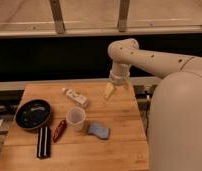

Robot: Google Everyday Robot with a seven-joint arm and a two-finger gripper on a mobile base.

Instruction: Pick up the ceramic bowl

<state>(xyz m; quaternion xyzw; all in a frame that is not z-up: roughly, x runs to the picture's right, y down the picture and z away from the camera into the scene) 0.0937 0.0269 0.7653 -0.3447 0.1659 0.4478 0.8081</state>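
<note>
The ceramic bowl is round, shallow and glossy black with pale specks inside. It sits at the left side of the wooden table. My gripper hangs from the white arm above the table's back right part, far to the right of the bowl and not touching it. A small translucent plastic cup stands between the bowl and the gripper's side of the table.
A white packet lies behind the cup. A red object and a black striped bar lie in front of the bowl. A blue pouch lies right of the cup. My white body fills the right side.
</note>
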